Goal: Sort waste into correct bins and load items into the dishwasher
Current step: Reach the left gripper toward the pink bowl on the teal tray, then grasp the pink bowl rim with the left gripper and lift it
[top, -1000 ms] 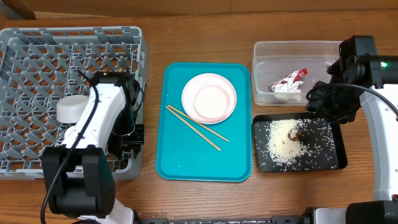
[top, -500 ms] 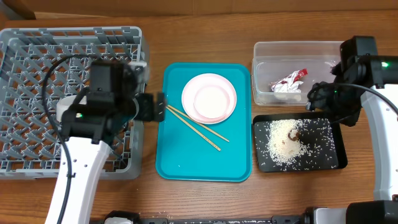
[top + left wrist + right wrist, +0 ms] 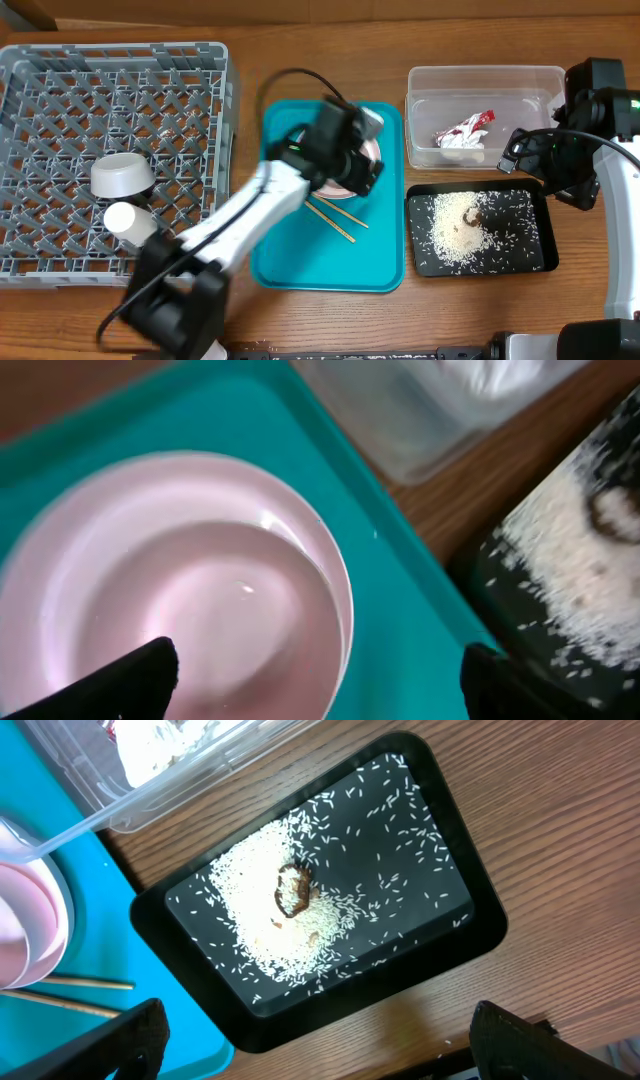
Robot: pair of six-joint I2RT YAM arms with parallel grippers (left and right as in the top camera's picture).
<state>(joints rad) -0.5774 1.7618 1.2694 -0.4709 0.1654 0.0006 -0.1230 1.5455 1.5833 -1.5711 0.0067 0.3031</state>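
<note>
1. We see the small plate (image 3: 210,620) resting in the large white plate (image 3: 90,510), directly beneath the left gripper (image 3: 318,685) and spreading toward its left finger.
2. The left gripper's fingers (image 3: 130,680) stand wide apart and hold nothing; we cannot tell whether they touch the plates.
3. Both plates lie on the teal tray (image 3: 300,265), and the two chopsticks (image 3: 340,211) lie on it just beside this gripper.
4. Past the tray's edge, ahead of the left gripper, sits the clear tub (image 3: 485,70) with the red-and-white wrapper (image 3: 463,131) inside.
5. The right gripper (image 3: 325,1045) is also spread wide and empty. The black tray (image 3: 400,962) lies just ahead of its fingertips, holding the rice (image 3: 260,930) and the brown lump (image 3: 293,890).
6. Well apart from both grippers, the grey rack (image 3: 120,48) holds the white bowl (image 3: 122,175) and the white cup (image 3: 130,222), close together.
</note>
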